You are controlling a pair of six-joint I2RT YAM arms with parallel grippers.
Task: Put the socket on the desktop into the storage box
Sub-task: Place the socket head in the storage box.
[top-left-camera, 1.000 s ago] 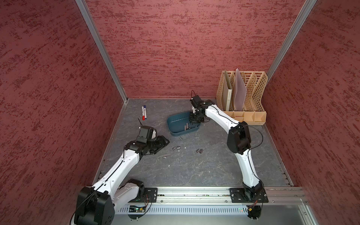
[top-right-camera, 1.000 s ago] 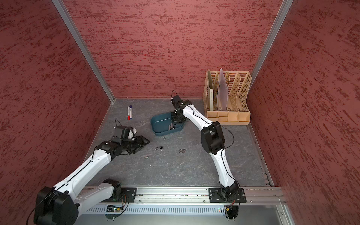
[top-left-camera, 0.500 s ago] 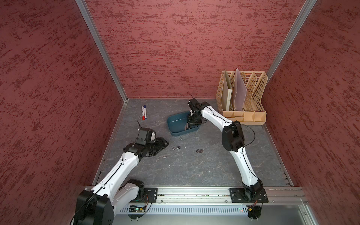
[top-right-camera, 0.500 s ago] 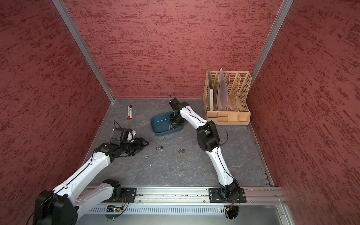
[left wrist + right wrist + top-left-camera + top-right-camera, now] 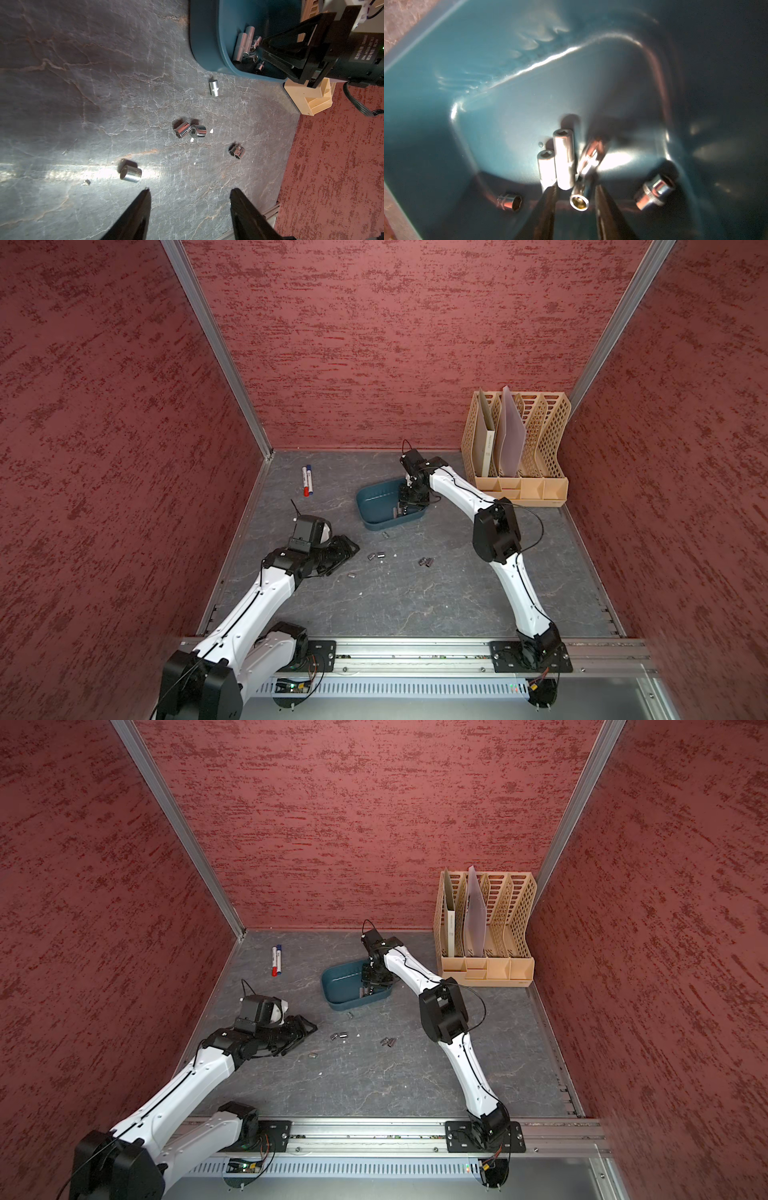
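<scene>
Our right claw (image 5: 575,188) hangs inside the storage box (image 5: 374,502), jaws spread either side of a small socket (image 5: 579,200) that lies on the box floor among several more. Our left claw (image 5: 190,190) is spread and empty over the worktop (image 5: 415,601), where loose sockets (image 5: 131,173) lie near the box

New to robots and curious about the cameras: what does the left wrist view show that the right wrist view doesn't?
Only the left wrist view: loose sockets scattered on the desktop, the left gripper open, and the beige rack. Only the right wrist view: a short socket seen end-on between the parted jaws of the right gripper. Both: the storage box and two long sockets lying inside.
</scene>
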